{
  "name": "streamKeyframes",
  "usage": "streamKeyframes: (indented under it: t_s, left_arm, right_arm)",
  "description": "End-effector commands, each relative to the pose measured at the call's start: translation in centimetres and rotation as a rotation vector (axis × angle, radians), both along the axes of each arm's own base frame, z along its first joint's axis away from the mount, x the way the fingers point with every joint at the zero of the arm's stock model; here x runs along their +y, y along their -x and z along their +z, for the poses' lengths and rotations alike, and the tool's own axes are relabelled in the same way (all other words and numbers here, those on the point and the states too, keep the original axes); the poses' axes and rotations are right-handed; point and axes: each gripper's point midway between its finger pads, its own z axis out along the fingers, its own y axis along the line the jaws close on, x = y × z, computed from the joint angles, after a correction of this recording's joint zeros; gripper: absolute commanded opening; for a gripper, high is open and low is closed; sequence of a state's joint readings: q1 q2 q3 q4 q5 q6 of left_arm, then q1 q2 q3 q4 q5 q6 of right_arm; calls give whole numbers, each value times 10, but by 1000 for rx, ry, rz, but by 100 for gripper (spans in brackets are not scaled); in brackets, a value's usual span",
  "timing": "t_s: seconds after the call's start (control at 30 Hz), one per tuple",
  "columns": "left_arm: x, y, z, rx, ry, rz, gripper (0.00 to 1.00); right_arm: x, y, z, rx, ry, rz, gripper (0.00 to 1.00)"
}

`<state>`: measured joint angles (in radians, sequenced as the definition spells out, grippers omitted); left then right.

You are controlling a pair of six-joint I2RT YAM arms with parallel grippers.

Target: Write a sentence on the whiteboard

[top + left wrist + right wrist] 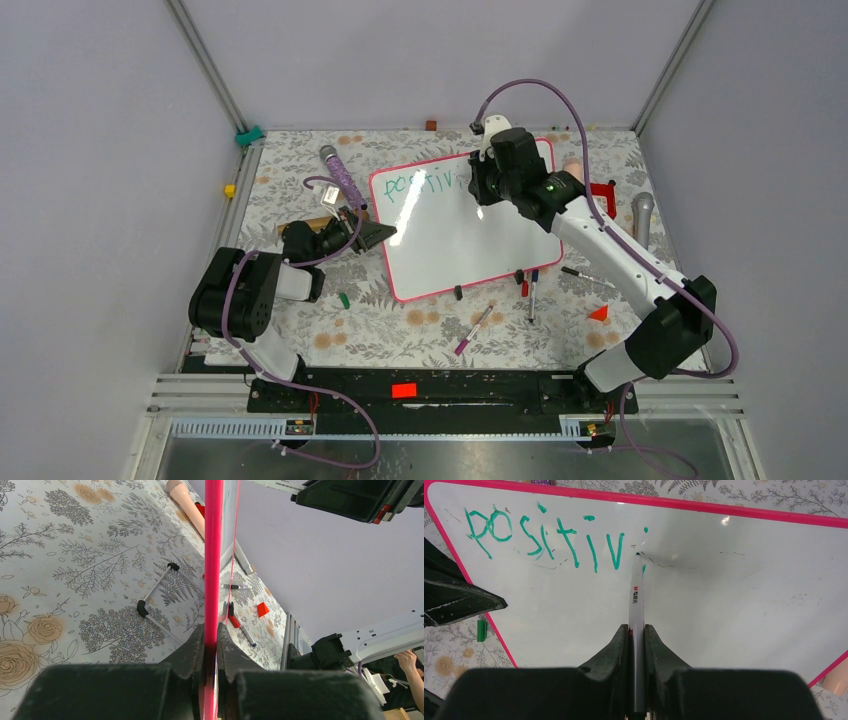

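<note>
2 arms working the whiteboard (450,240): L jaws pinching its frame, R jaws clamping marker (636,600), tip sitting just right of "POSITIV" (544,542), blank space lying rightward.

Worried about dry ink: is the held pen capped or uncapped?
Uncapped: the pen shows a bare tip at the whiteboard, by green letters.

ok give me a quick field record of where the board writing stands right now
whiteboard: on the floral cloth, between the two arms
written so far: POSITIV in green, top left of the board
left tool: shut on the whiteboard's pink-framed left edge
right tool: shut on a marker
marker tip: at the board just right of the V, contact not certain
spare pens: loose on the cloth by the board's near edge
</note>
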<state>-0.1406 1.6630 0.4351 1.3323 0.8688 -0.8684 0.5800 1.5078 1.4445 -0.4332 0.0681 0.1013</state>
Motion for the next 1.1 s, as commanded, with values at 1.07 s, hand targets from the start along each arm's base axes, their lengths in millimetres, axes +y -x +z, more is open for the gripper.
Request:
streamKeyframes:
  t_s: [1.07]
  left_arm:
    - [5,-6,-1,-46,-28,40,0]
  right_arm:
    - [-34,28,49,-158,-121,-30,0]
